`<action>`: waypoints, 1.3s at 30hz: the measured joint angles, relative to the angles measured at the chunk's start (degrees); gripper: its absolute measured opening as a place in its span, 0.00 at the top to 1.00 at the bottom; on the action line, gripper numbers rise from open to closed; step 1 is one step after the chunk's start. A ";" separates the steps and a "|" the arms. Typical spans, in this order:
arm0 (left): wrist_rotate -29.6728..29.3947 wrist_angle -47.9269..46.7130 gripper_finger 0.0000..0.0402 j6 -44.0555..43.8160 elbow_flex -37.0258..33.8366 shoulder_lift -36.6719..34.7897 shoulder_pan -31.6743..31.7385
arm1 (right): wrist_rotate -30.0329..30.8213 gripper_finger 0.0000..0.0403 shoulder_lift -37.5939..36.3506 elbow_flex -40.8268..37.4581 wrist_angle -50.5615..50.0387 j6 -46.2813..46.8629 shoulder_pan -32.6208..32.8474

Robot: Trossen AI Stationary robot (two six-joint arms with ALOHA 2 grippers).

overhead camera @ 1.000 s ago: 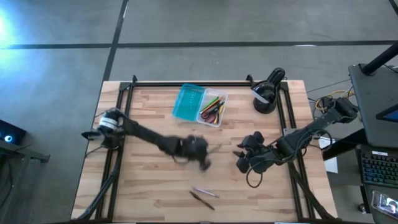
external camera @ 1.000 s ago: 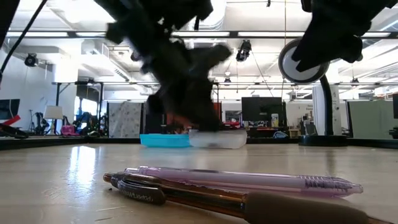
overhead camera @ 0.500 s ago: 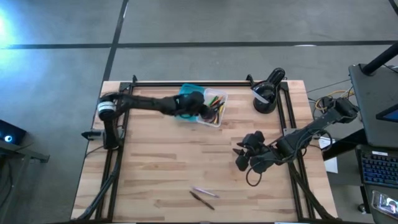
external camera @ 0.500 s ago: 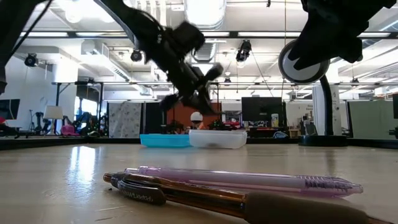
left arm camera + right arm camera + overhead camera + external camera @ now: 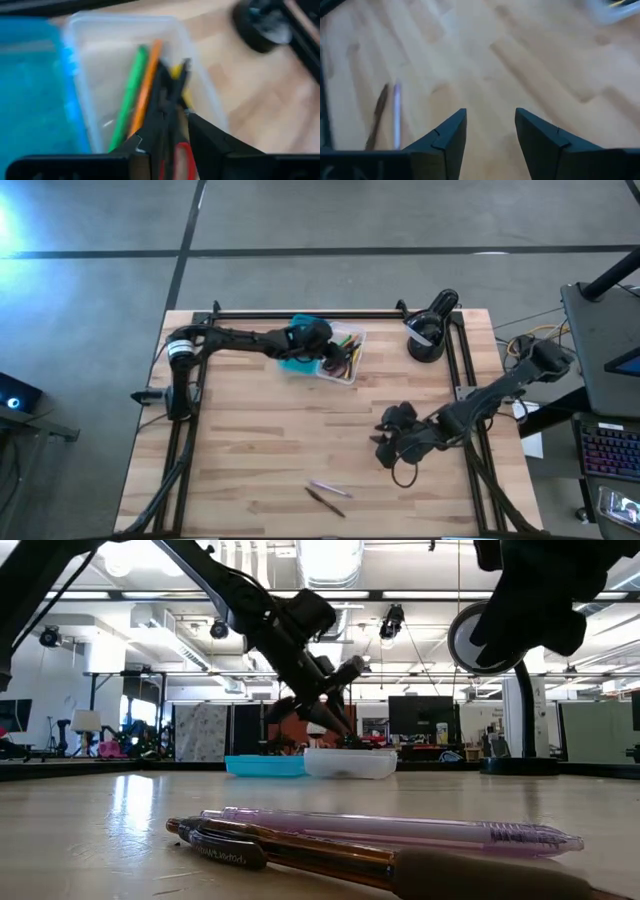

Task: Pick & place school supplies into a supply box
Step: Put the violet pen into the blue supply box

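Landmark: the box (image 5: 322,348), at the table's (image 5: 250,450) far edge, turquoise half beside clear half.
Left gripper (image 5: 170,131): right over the box's clear half, fingers narrowly parted around a thin dark pen (image 5: 167,100), tips pointing down into it.
In the box: green marker (image 5: 127,102), orange pencil (image 5: 146,87), a yellow pencil, red scissors (image 5: 181,159), all lying in the clear half.
Right gripper (image 5: 385,442): well apart from the box, toward the near right, hanging above bare wood, jaws apart and empty.
Still out: purple pen (image 5: 329,489) and brown pen (image 5: 324,500), side by side, well apart from the box at the near edge.
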 joint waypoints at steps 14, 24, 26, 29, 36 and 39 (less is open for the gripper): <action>-8.47 -7.41 0.81 13.51 -5.58 -17.06 -22.69 | -4.68 0.60 10.85 6.00 5.54 -9.12 4.04; -14.98 -7.91 0.81 0.70 -15.03 -24.09 -36.74 | -7.99 0.59 24.23 15.49 6.36 -10.65 7.19; -14.97 -7.80 0.81 -1.12 -17.60 -24.59 -37.90 | -7.88 0.59 27.08 18.69 6.31 -10.70 7.82; -15.03 -7.82 0.81 -5.53 -21.82 -25.83 -39.97 | -7.62 0.58 31.91 23.76 5.13 -11.06 8.50; -15.54 -6.91 0.81 -7.80 -28.69 -28.25 -45.54 | -6.72 0.55 40.95 34.00 -3.91 -9.78 8.22; -15.75 -6.86 0.81 -7.77 -29.91 -28.87 -47.14 | -8.24 0.54 43.53 36.52 -4.17 -9.88 7.51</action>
